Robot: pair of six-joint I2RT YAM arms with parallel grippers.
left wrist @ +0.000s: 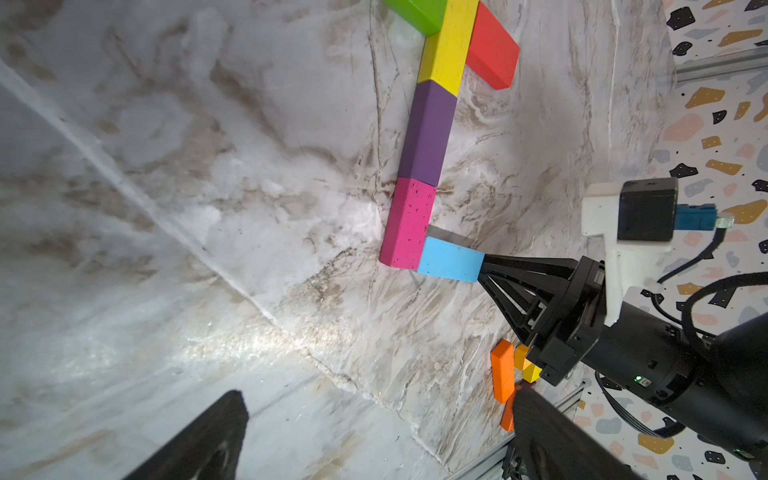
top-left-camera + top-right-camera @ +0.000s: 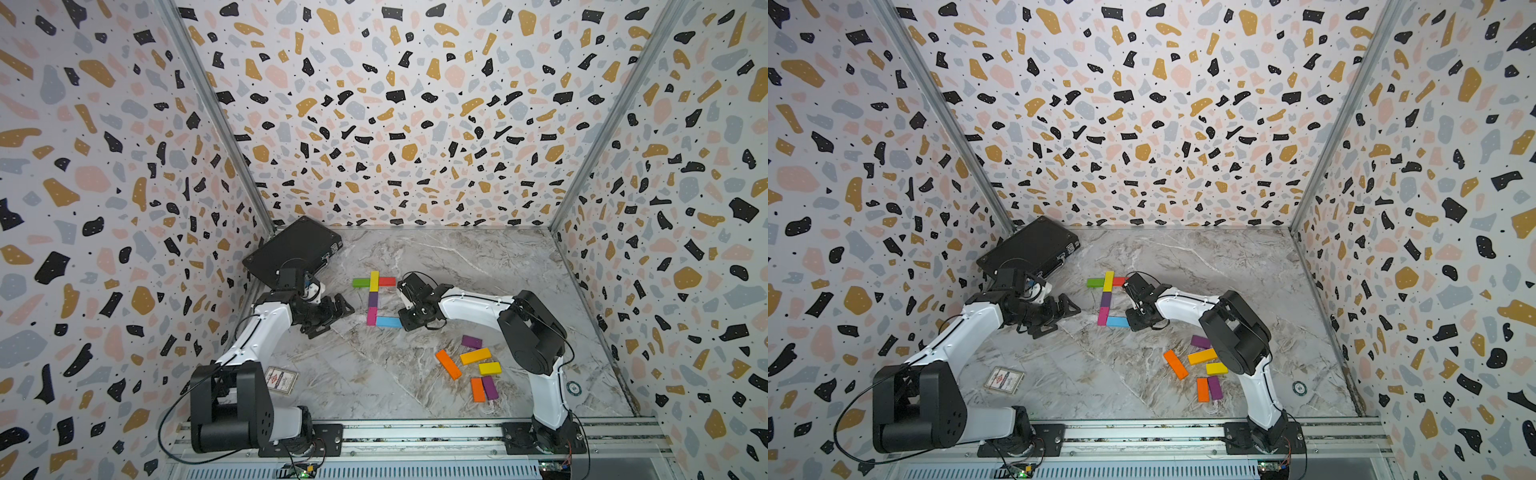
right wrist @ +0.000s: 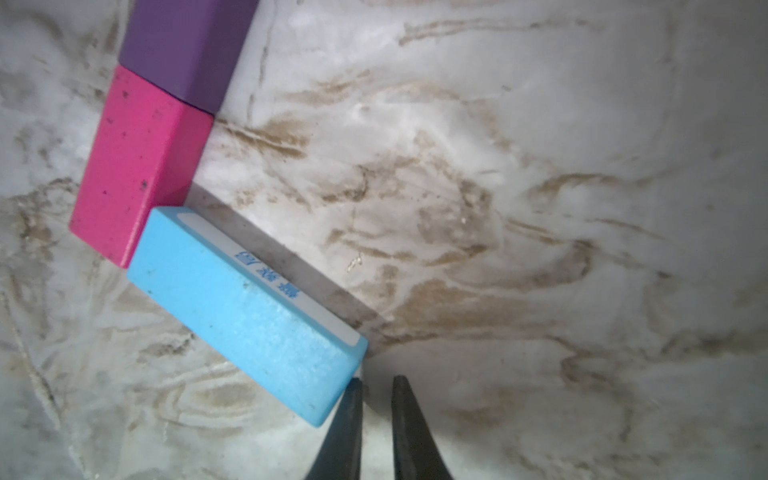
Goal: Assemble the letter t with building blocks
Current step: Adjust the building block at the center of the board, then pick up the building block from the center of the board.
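**A:** How much room do we have around the letter?

**B:** Plenty. We see the table (image 2: 478,257) bare from the letter to the back wall (image 2: 395,166), and bare again in the near middle between the two arms. The black case (image 2: 293,251) fills the far corner on the left arm's side. A card (image 2: 281,380) lies by the left arm's base. A round token (image 2: 572,387) lies beside the right arm's base.

**A:** Any loose pieces in our way?

**B:** Six spare blocks (image 2: 473,361) lie scattered in front of the right arm's elbow, well apart from the letter.

**A:** Where does the letter sit?

**B:** Mid-table, between the grippers. The green block (image 2: 360,282) and red block (image 2: 387,281) flank the yellow block (image 2: 374,281). From there the purple block (image 2: 372,299) and pink block (image 2: 371,316) run end to end toward us. The blue block (image 2: 389,321) lies crosswise, its end against the pink one's side at the near end.

**A:** And our right gripper (image 3: 376,386)?

**B:** It is at the blue block's free end. The jaws are narrow, with a slim gap and nothing between them. In the right wrist view one fingertip (image 3: 349,415) touches that end's corner.

**A:** The left gripper (image 2: 330,318)?

**B:** It is spread wide and empty, on the other side of the stem and clear of every block.
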